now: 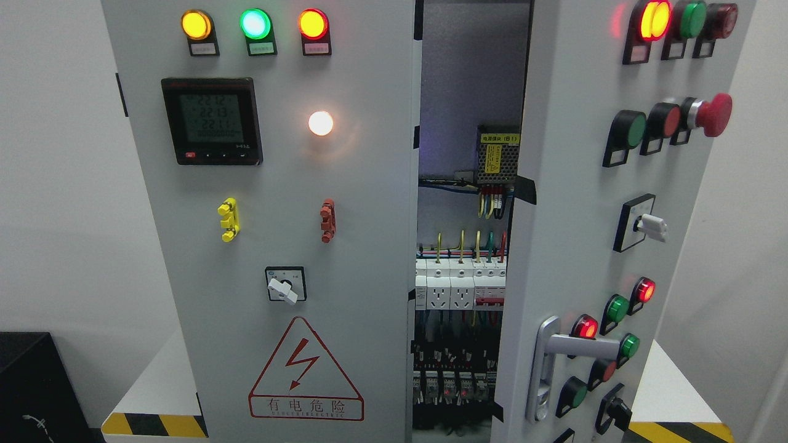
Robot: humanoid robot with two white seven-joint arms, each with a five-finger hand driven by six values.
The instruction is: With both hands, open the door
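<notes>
So the big grey sheet-metal cabinet (345, 381) fills pretty much the whole frame, smooth matte paint all over. Its left door (277, 184) sits closed-ish and faces the camera, while the right door (572, 215) at the right of the frame is swung ajar, leaving a tall dark gap down the middle where you can see white breakers (458, 283) and coloured wires. Neither robot hand shows up anywhere, so can't tell what the fingers are doing. Lower right there's a shiny silver lever handle (548, 363) on the right door. Upper left has a square black meter (211, 120), and above it three round glowing lamps (255, 23). Bottom centre-left is a red triangular warning sticker (306, 372).
</notes>
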